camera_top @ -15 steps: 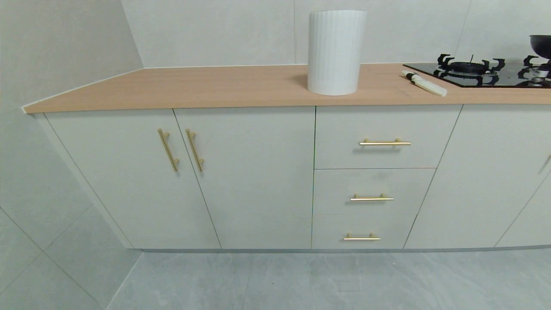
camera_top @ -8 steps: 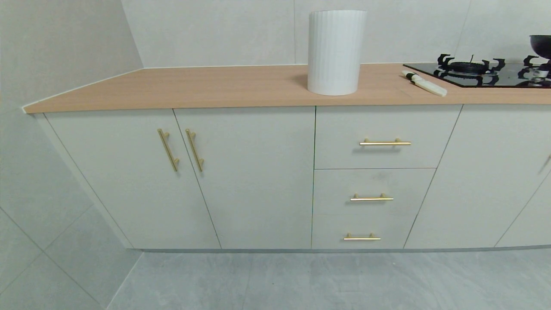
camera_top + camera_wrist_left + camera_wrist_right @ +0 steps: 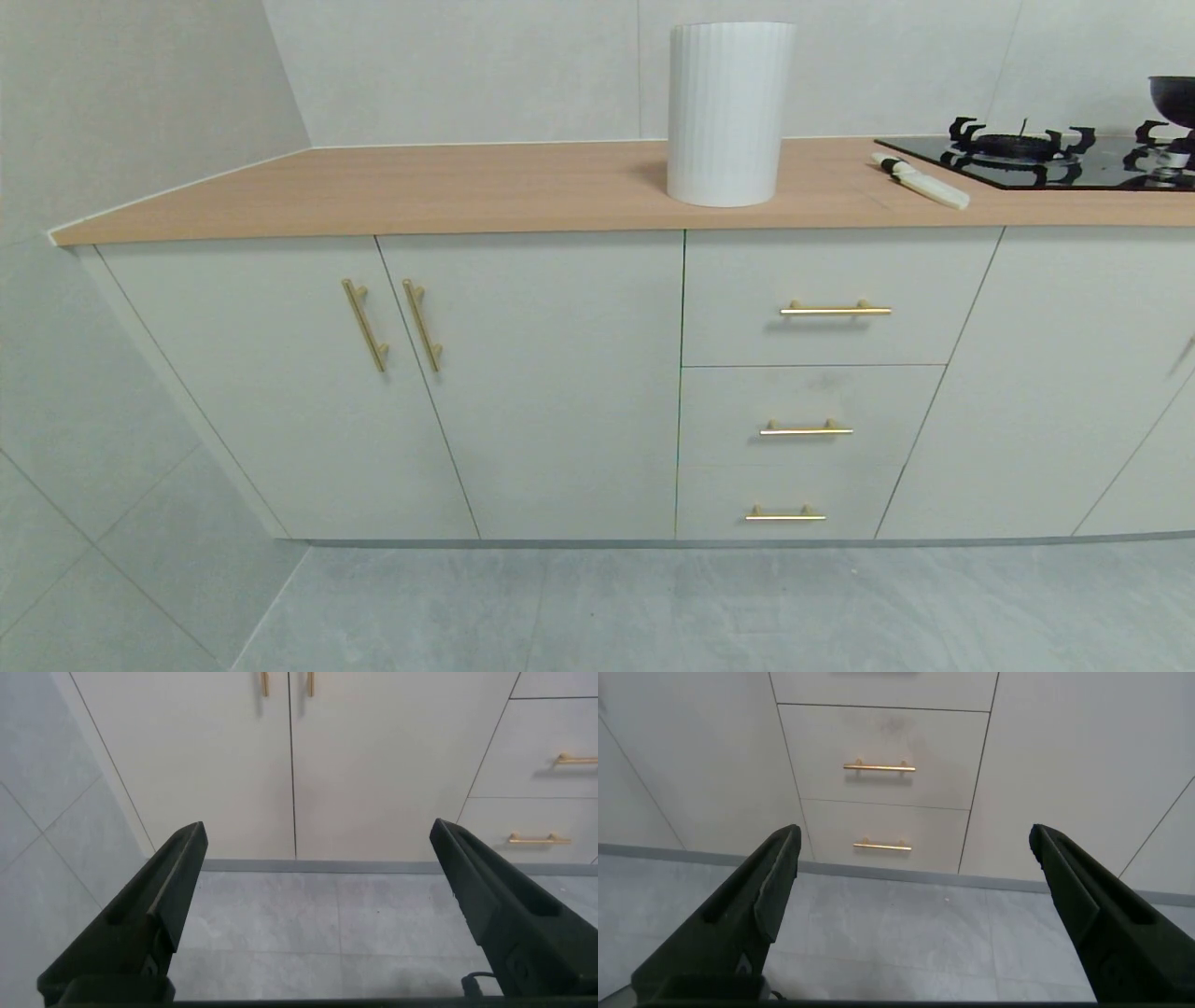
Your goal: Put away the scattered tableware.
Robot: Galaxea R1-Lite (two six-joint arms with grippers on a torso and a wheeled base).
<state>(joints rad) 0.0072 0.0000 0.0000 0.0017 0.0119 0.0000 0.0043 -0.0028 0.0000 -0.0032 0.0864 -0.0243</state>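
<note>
Fingers (image 3: 159, 905) apart; knife (image 3: 920, 180) diagonal on countertop (image 3: 467, 187)

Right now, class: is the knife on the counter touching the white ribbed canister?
Apart. The head view shows bare wooden countertop between the knife and the canister.

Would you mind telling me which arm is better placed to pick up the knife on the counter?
Right, probably. The knife lies on the right of the counter, beside the hob; the right gripper, open, faces the drawers below it, the left gripper the doors.
</note>
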